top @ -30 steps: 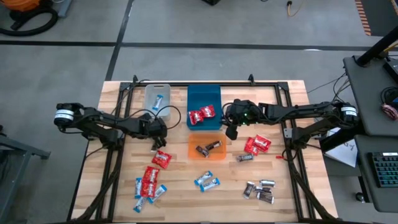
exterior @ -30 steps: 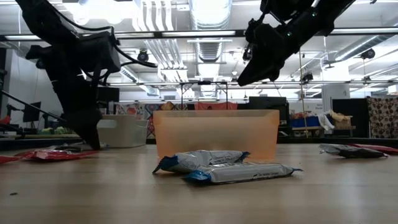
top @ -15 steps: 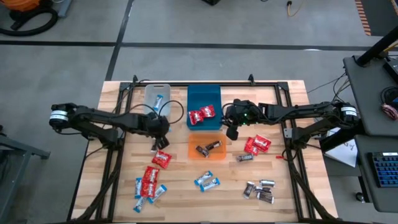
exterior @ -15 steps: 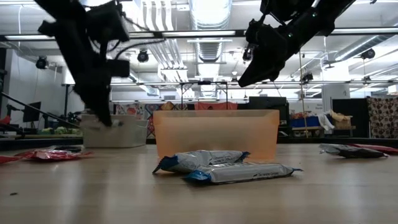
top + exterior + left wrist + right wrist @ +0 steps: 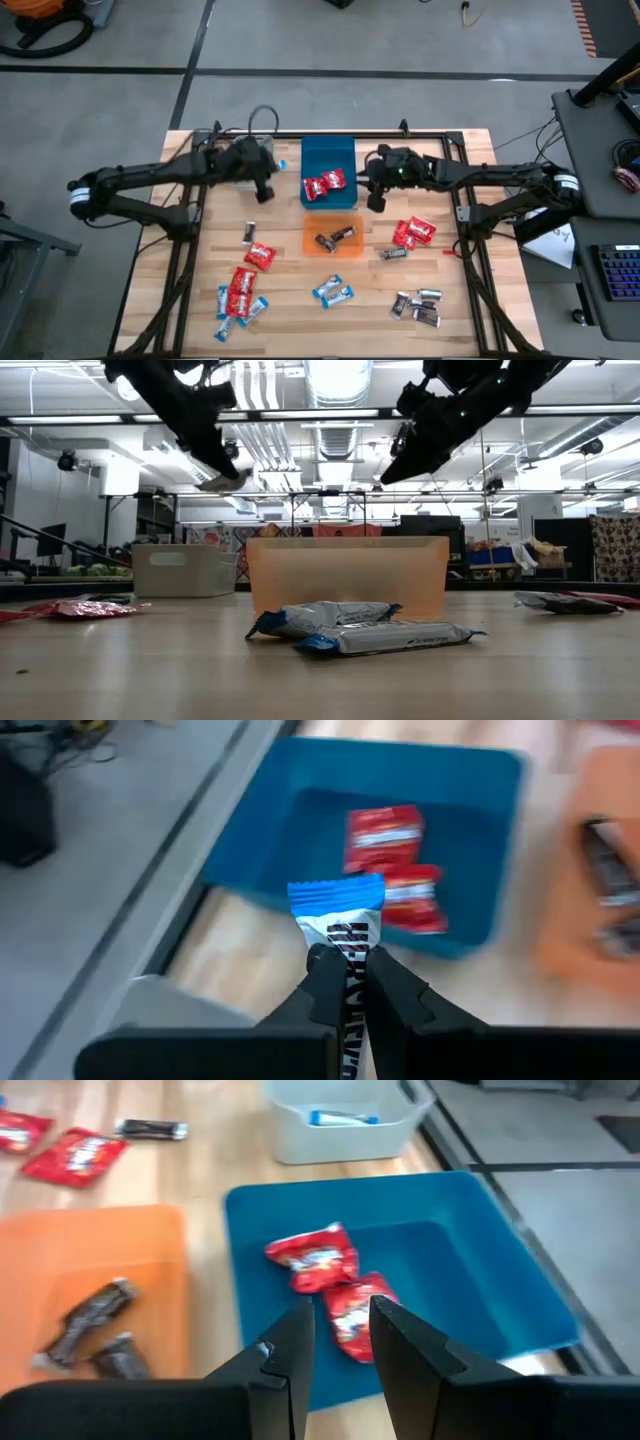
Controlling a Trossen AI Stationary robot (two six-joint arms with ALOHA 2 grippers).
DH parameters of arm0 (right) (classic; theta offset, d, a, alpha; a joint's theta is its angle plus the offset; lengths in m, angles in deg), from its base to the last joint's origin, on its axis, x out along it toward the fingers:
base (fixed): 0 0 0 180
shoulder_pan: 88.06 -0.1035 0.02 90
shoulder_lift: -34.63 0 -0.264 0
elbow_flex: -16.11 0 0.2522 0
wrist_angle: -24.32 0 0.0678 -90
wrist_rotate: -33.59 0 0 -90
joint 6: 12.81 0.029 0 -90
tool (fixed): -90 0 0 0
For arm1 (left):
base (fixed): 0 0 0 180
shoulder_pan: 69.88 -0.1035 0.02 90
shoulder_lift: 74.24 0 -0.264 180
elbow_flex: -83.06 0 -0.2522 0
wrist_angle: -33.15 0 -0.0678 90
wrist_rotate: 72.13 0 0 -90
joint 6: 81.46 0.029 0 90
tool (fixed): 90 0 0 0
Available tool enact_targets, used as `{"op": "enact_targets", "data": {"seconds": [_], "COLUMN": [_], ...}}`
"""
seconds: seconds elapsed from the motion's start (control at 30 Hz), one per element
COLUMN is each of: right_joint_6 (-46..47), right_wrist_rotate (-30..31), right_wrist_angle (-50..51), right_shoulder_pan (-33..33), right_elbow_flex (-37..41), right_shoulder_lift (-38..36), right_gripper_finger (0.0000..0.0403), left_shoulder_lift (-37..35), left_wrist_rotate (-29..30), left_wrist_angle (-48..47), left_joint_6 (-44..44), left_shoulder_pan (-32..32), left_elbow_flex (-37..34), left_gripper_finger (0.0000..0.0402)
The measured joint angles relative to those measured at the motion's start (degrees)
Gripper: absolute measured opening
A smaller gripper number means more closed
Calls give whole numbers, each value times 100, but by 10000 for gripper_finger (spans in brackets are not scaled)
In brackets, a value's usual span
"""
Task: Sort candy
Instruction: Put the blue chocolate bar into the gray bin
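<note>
A pale wooden bench (image 5: 200, 300) stood on a grey concrete floor (image 5: 120, 100), framed by black rails. The orange bin (image 5: 333, 234) sat near the bench's middle and held two dark brown-silver candies (image 5: 335, 238).

Directly behind the orange bin was the blue bin (image 5: 329, 172), with two red candies (image 5: 324, 184) inside. The clear bin (image 5: 345, 1120) stood beside the blue bin, on the left arm's side, with a blue-and-white candy in it.

The left gripper (image 5: 345, 982) hovered near the clear and blue bins, clamped on a blue-and-white candy (image 5: 340, 915) that stuck out past its fingertips. The right gripper (image 5: 340, 1325) hung over the blue bin's far edge from the clear bin, its fingers slightly apart with nothing between them.

Loose candy lay on the bench around the orange bin:
- red pieces (image 5: 413, 233) to one side;
- more red pieces (image 5: 243, 285) to the other;
- blue-and-white pieces (image 5: 333, 292) in front;
- dark ones (image 5: 416, 305) toward the front right corner.

Beyond the bench, the low view showed an open workshop with ceiling ducts (image 5: 340, 380), strip lights and cluttered tables. A dark desk (image 5: 600, 150) with a keyboard stood past the bench, on the right arm's side.
</note>
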Motion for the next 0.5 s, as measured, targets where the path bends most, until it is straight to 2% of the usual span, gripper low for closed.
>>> {"op": "enact_targets", "data": {"seconds": [0.1,0.2,0.27,0.37,0.5], "right_joint_6": [-57,144,284,296,162], "right_wrist_rotate": [-13,-3,-17,-38,-41], "right_wrist_angle": [-38,-119,-85,-79,-63], "right_shoulder_pan": [326,612,728,786,786], "right_elbow_flex": [2,2,2,2,-17], "right_shoulder_lift": [11,35,37,42,42], "right_gripper_finger": [93,93,93,93,93], "left_shoulder_lift": [115,366,559,828,1129], "left_wrist_rotate": [-208,-202,-452,-883,-836], "left_wrist_angle": [13,-27,-194,-100,153], "left_joint_6": [-12,-1505,-2504,-2741,-2731], "left_shoulder_pan": [-834,-1720,-2160,-2314,-2318], "left_elbow_flex": [1,-13,-75,-284,-408], "left_gripper_finger": [2,2,2,2,7]}}
